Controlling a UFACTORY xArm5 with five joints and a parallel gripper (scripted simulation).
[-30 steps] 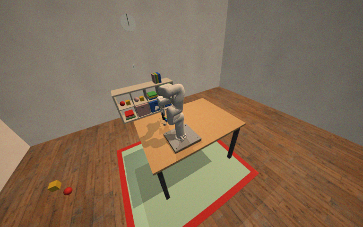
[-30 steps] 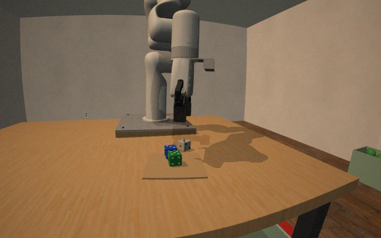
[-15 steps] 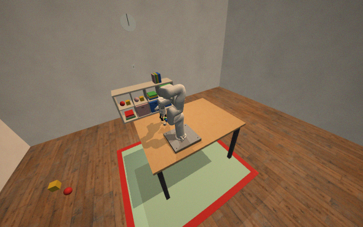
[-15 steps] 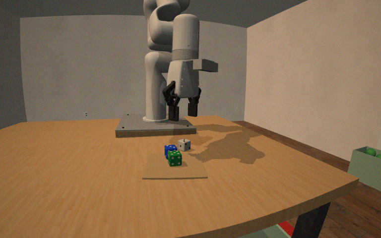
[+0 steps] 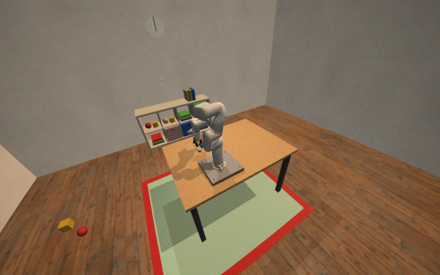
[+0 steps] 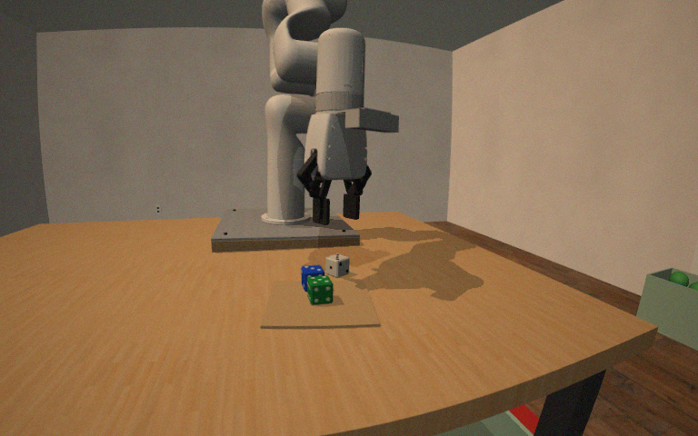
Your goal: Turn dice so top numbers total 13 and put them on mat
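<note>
Three dice lie near a thin tan mat (image 6: 320, 312) on the table. The green die (image 6: 320, 290) sits flat on the mat's far part. The blue die (image 6: 312, 274) is just behind it, at the mat's far edge. The white die (image 6: 337, 265) lies off the mat, to the right and behind, with one pip on top. My gripper (image 6: 335, 207) hangs well above the white die, fingers pointing down, partly open with nothing between them. In the top view the gripper (image 5: 197, 144) is small, and the dice show only as specks under it.
The arm's grey base plate (image 6: 283, 232) stands behind the dice. A green bin with green balls (image 6: 688, 311) stands off the table's right edge. A shelf with blocks (image 5: 173, 122) stands beyond the table.
</note>
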